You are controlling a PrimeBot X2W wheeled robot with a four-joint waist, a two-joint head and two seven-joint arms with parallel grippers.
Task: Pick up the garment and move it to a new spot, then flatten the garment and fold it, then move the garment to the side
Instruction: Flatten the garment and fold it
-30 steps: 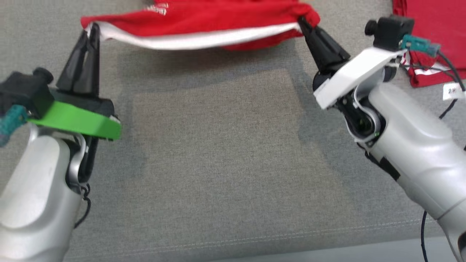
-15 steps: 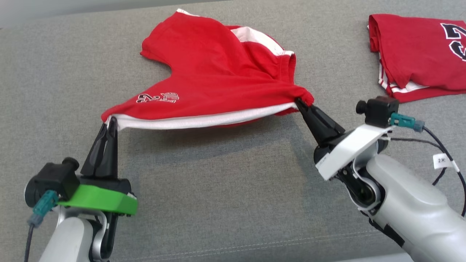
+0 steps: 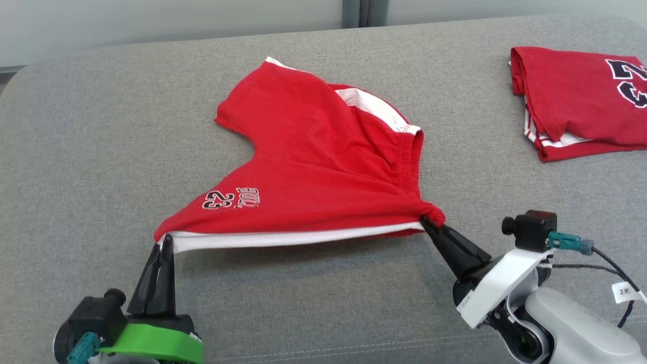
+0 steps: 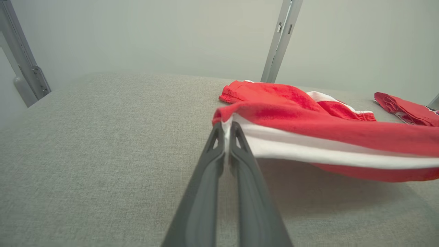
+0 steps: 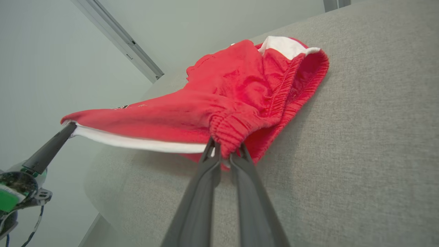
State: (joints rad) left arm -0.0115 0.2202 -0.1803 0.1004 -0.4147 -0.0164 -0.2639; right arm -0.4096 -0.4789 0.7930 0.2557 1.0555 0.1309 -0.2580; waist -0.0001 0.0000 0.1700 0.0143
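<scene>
Red shorts (image 3: 313, 172) with a white side stripe and a "23" print hang stretched between my two grippers over the grey cushion (image 3: 101, 151). My left gripper (image 3: 166, 241) is shut on the hem corner at the lower left; the left wrist view shows the shorts (image 4: 308, 130) pinched at my left gripper (image 4: 226, 125). At the waistband corner on the right my right gripper (image 3: 427, 221) is shut too, and the right wrist view has the elastic of the shorts (image 5: 240, 99) bunched in my right gripper (image 5: 224, 148). The far part of the shorts rests on the cushion.
A second red garment (image 3: 576, 96), folded and printed with dark numbers, lies at the cushion's far right. The cushion's front seam (image 3: 323, 349) runs near the bottom. A pale wall with a metal upright (image 4: 281, 37) stands behind.
The head camera has tilted up, bringing the whole shorts and the back wall into view. Both grippers have kept their hold, and the shorts lie a little nearer me and more spread.
</scene>
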